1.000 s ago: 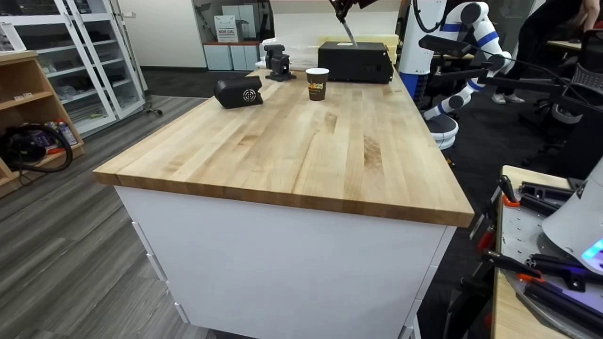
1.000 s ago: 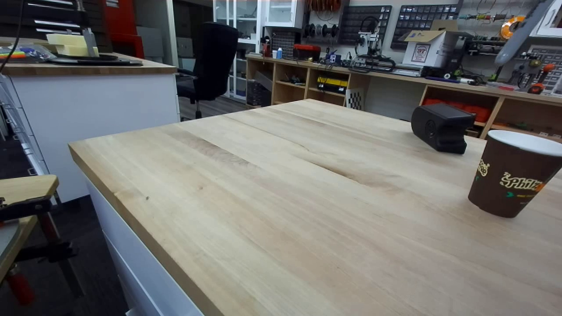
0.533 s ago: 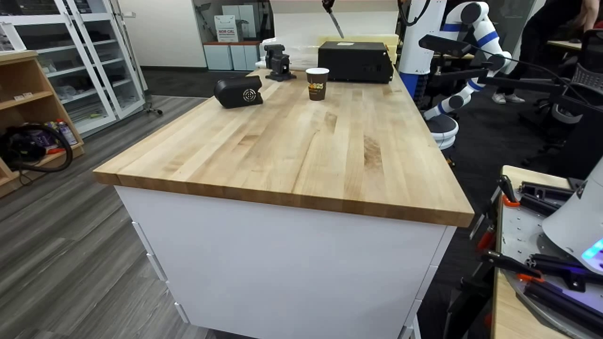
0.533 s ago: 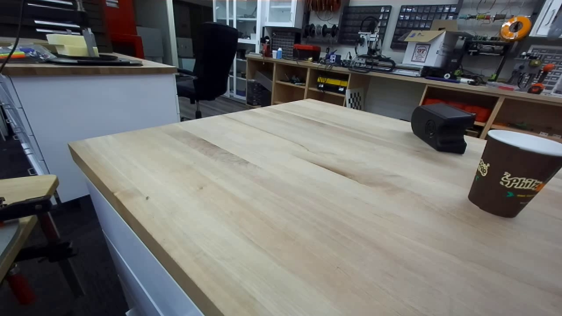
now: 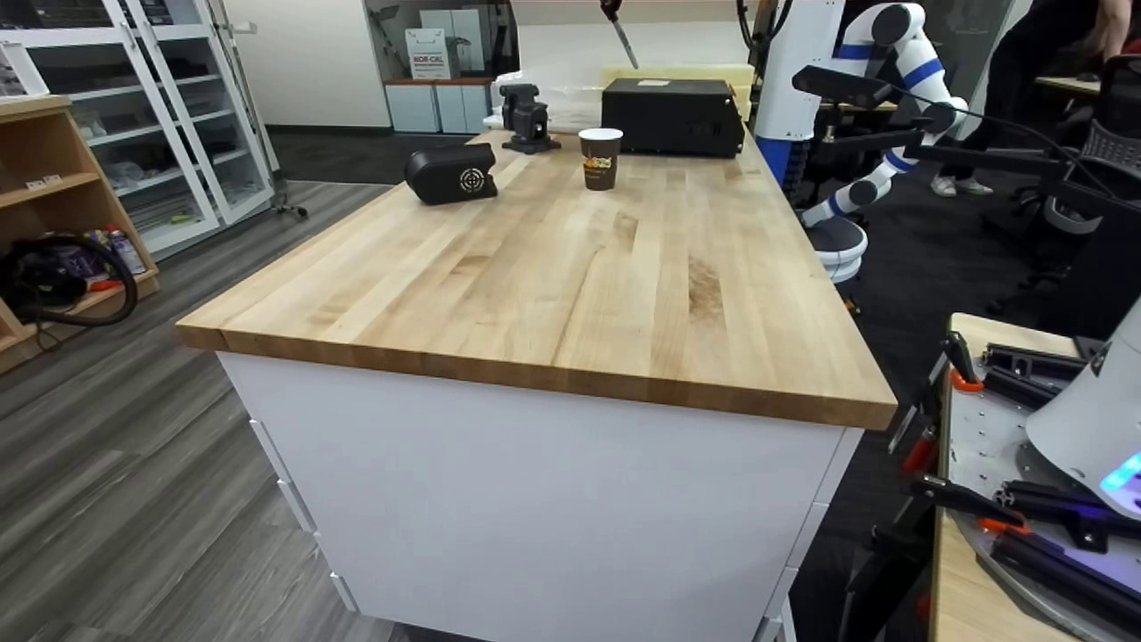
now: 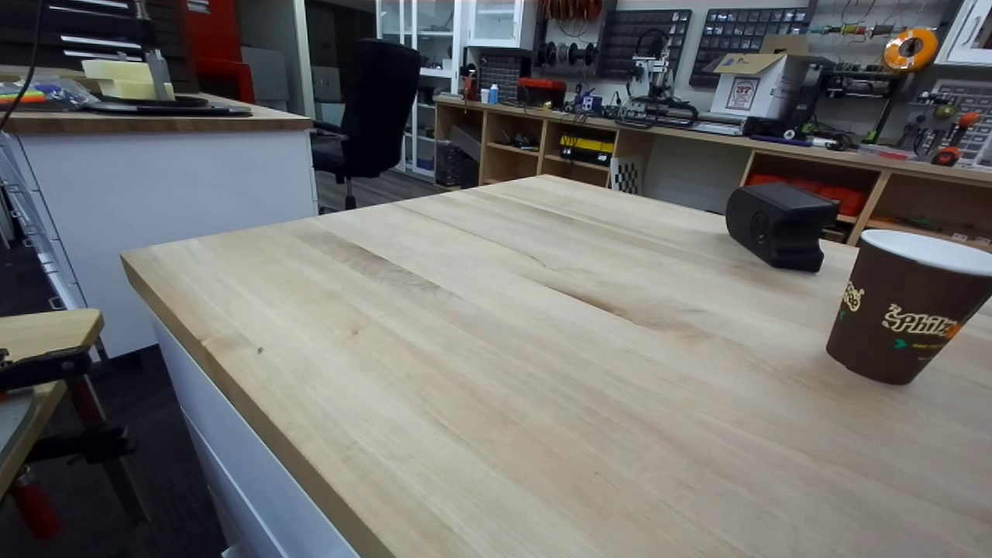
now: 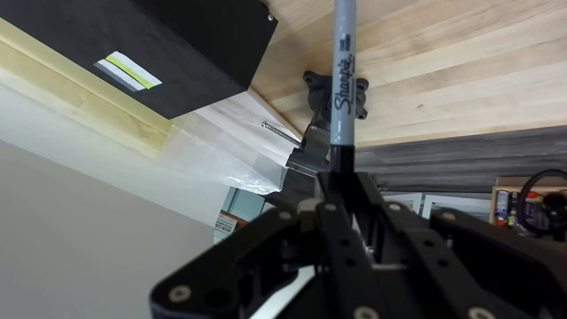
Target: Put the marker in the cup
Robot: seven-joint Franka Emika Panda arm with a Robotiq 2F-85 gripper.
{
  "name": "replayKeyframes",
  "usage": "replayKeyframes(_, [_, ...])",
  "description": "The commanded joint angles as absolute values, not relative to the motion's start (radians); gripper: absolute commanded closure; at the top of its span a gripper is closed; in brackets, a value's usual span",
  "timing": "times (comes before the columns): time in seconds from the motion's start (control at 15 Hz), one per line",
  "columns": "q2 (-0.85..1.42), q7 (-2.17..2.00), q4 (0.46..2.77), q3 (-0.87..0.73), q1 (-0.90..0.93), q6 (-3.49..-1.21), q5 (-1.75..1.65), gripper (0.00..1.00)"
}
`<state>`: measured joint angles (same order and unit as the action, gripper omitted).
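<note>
The marker is a grey Sharpie (image 7: 343, 84) with a black end. My gripper (image 7: 342, 179) is shut on that black end in the wrist view, and the grey barrel points away from the fingers. In an exterior view my gripper (image 5: 611, 11) shows only at the top edge, with the marker (image 5: 626, 45) hanging tilted, its free end lower and to the right. The dark brown cup (image 5: 600, 162) with a white rim stands upright on the table, lower in the picture than the marker. The cup also shows at the right edge of an exterior view (image 6: 903, 318). It is out of the wrist view.
A large black box (image 5: 673, 118) stands behind the cup. A small dark vise (image 5: 526, 120) is at the back left, and a black boxy device (image 5: 450, 175) lies left of the cup. The wooden tabletop (image 5: 553, 267) extends toward the camera.
In an exterior view the gripper and marker have moved left and upward, still above the black box. In an exterior view the marker has left the picture at the top right.
</note>
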<state>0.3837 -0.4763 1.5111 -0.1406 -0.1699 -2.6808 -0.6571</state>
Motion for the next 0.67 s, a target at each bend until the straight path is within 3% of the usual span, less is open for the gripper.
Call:
replayKeyframes(0.0, [0.478,-0.439,1.4,-0.129,-0.2,-2.725,-0.623,0.95])
replayKeyframes(0.6, [0.597,-0.426,1.267,-0.08,-0.209,-2.702,-0.528,0.95])
